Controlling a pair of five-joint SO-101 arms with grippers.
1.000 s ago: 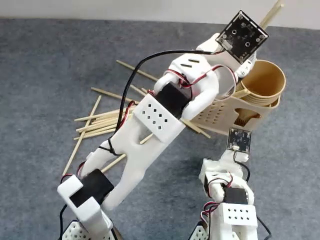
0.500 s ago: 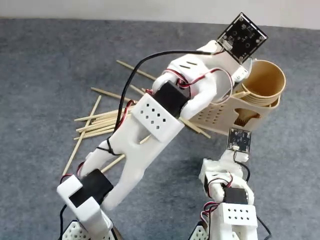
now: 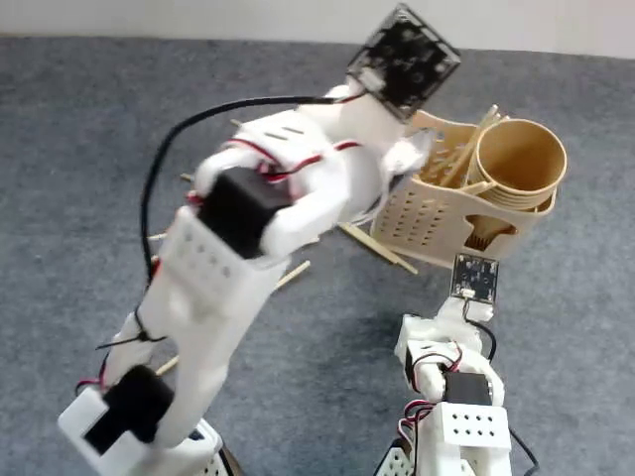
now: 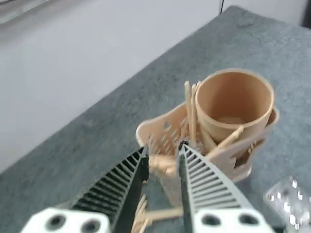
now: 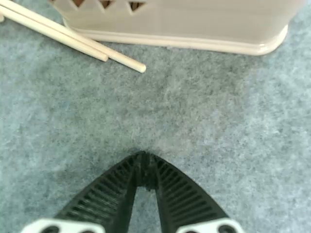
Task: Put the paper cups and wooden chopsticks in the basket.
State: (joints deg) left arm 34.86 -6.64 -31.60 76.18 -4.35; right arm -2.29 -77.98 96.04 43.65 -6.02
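The beige slotted basket [image 3: 437, 213] stands right of centre, holding stacked paper cups [image 3: 519, 164] and several wooden chopsticks [image 3: 458, 164] that lean against them. In the left wrist view my left gripper [image 4: 163, 150] hovers above and short of the basket [image 4: 163, 133], open with nothing between its fingers; the cups [image 4: 233, 104] and upright chopsticks [image 4: 191, 109] lie beyond. My right gripper [image 5: 144, 159] is shut and empty, low over the carpet just in front of the basket's base [image 5: 194, 24]. Two chopsticks [image 5: 73, 41] lie beside that base.
The raised left arm [image 3: 258, 218] covers most of the loose chopsticks on the grey carpet; a few ends [image 3: 382, 248] poke out at the basket's left. The right arm [image 3: 451, 377] sits folded at the front. A pale wall [image 3: 198, 15] borders the far side.
The chopstick that stuck up above the left wrist a second ago is gone from the gripper. The left arm has swung left. The right arm is still.
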